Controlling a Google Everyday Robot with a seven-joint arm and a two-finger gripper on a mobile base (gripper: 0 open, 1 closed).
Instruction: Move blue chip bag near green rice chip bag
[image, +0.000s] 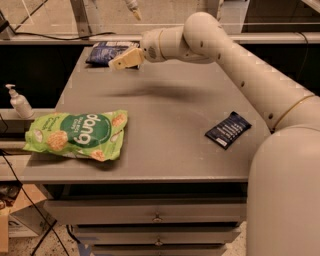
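The blue chip bag (106, 52) lies at the far left corner of the grey table (165, 120), dark blue with pale markings. The green rice chip bag (77, 135) lies flat at the table's front left, partly over the left edge. My gripper (122, 60) hangs above the far left part of the table, just right of and in front of the blue chip bag, overlapping its near edge in view. It holds nothing that I can see.
A small flat navy packet with white text (228, 129) lies on the right side of the table. A white pump bottle (19, 101) stands on a lower ledge to the left. Drawers (157, 217) sit under the tabletop.
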